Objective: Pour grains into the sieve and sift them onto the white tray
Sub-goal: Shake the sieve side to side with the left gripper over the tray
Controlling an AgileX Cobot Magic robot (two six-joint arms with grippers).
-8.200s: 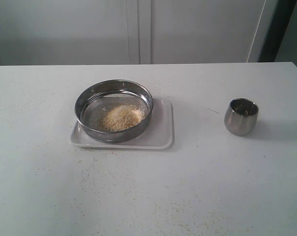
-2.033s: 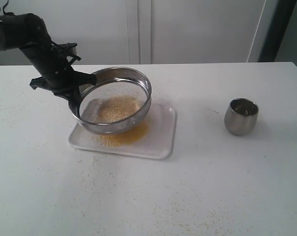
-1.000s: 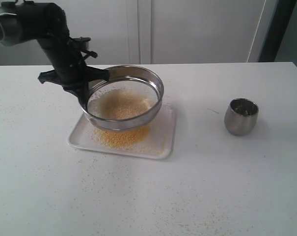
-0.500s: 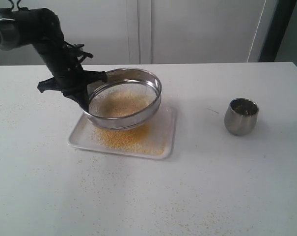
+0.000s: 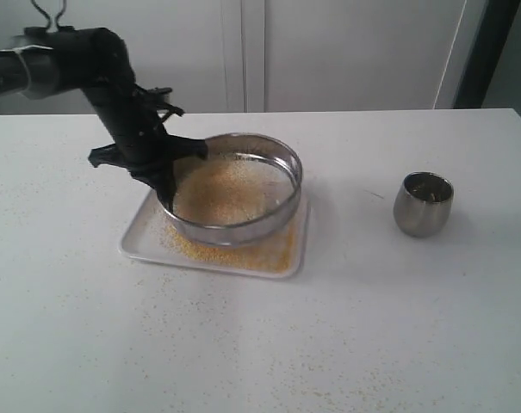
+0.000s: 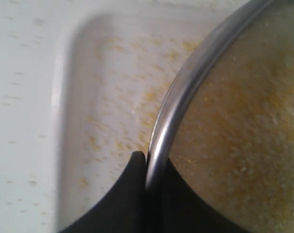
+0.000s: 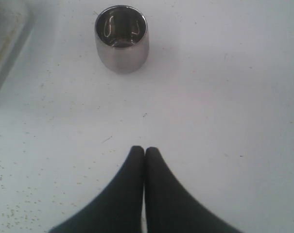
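Observation:
The steel sieve (image 5: 282, 206) hangs just above the white tray (image 5: 139, 239), with my left gripper (image 5: 167, 185) shut on the left side of its rim (image 6: 176, 104). Pale and yellow grains (image 5: 230, 191) lie on its mesh (image 6: 244, 131). More golden grains (image 5: 273, 255) are spread over the white tray (image 6: 103, 87) below. My right gripper (image 7: 145, 151) is shut and empty over bare table, out of the exterior view, a short way from the steel cup (image 7: 121, 38).
The small steel cup (image 5: 423, 204) stands upright on the table (image 5: 372, 327) to the right of the tray. Stray grains speckle the tabletop in front. White cabinet doors (image 5: 329, 52) rise behind the table's far edge.
The left arm has swung the sieve to the right and a little lower over the tray. More yellow grains now lie on the tray. The cup has not moved.

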